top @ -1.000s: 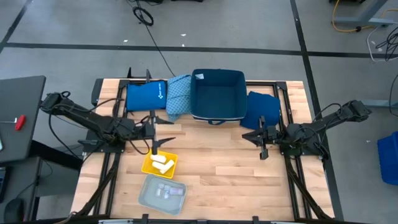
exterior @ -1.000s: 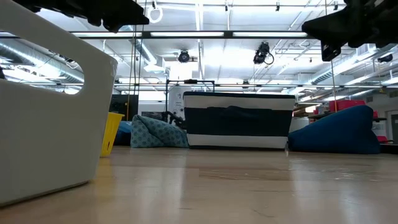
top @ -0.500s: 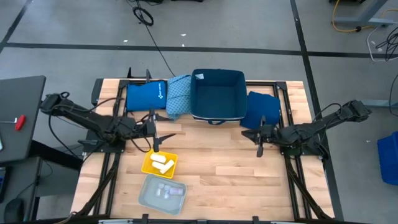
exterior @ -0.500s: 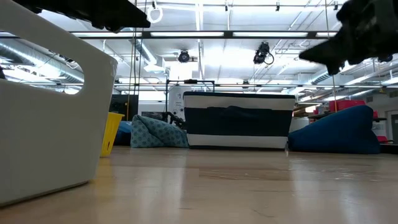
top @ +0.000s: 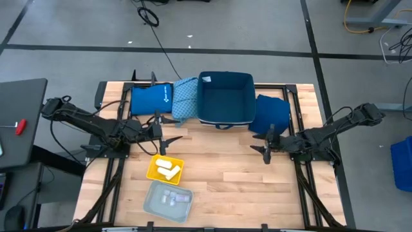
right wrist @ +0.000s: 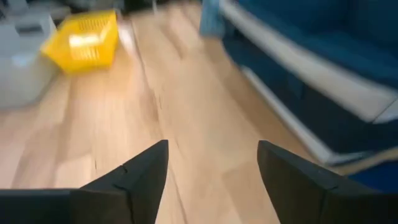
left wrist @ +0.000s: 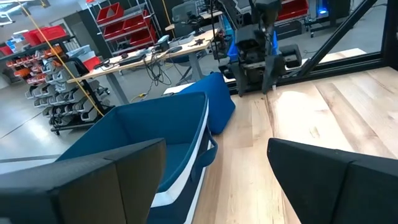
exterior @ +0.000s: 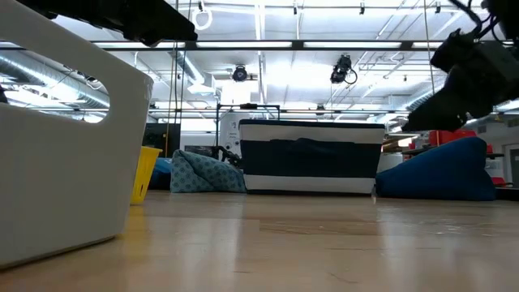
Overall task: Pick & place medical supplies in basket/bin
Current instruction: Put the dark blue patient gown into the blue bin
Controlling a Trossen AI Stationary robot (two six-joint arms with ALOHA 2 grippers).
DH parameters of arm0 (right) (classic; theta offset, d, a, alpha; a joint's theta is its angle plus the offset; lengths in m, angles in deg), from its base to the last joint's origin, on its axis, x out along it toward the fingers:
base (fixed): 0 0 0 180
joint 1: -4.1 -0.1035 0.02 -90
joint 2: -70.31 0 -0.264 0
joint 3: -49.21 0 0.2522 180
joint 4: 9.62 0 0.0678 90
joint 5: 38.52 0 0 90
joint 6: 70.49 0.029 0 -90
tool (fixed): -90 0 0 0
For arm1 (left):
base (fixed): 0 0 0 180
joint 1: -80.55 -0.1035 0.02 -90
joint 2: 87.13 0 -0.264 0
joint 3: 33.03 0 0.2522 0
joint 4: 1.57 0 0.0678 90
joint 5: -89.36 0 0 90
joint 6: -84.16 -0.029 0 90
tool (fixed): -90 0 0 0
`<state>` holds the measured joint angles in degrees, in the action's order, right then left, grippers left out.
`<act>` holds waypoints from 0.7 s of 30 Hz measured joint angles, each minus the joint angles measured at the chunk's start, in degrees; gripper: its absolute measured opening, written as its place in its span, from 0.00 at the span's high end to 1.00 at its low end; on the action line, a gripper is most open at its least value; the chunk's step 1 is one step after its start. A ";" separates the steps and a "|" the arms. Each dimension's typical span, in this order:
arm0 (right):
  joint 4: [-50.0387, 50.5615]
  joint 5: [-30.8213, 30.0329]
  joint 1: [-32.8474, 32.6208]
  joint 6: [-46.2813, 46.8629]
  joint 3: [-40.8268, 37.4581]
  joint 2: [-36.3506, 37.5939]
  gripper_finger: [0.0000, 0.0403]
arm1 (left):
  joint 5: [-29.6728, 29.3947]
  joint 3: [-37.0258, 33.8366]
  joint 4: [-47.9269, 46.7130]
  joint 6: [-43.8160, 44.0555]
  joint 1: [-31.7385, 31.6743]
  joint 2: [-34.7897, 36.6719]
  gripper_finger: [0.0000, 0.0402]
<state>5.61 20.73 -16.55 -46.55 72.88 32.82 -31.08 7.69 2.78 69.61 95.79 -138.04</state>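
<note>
High view: left gripper (top: 161, 133) spread wide, empty; yellow tray (top: 165, 169) of white tubes (top: 166, 167) just below it; a slanted descent could clip the rim
Right wrist view: right gripper (right wrist: 212, 167) parted, empty; blue bin (right wrist: 323, 74) close beside; a swing could hit its wall

text: none legible | blue pouch (top: 149, 99): white print, too small to read

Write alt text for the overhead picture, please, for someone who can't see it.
Two dark robot arms reach over a wooden table, the left claw and right claw both open and empty. A blue bin sits at the back among cloths; a yellow basket of white tubes and a grey tray sit in front.
</note>
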 joint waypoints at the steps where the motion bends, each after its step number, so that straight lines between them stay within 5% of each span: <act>1: 1.85 0.88 0.00 0.86 0.86 -1.14 0.36 | 0.00 0.00 0.00 0.00 0.00 -0.02 0.30; 17: 53.72 5.06 2.88 12.81 27.40 -16.47 0.36 | 0.00 0.00 -0.08 -0.30 -0.02 -0.02 0.30; 21: 57.42 5.03 6.97 14.71 28.44 -19.10 0.31 | 0.00 0.00 -0.28 0.15 0.00 -0.02 0.30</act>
<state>63.03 25.76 -9.58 -31.84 101.32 13.72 -31.08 7.69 2.50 69.76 95.79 -138.06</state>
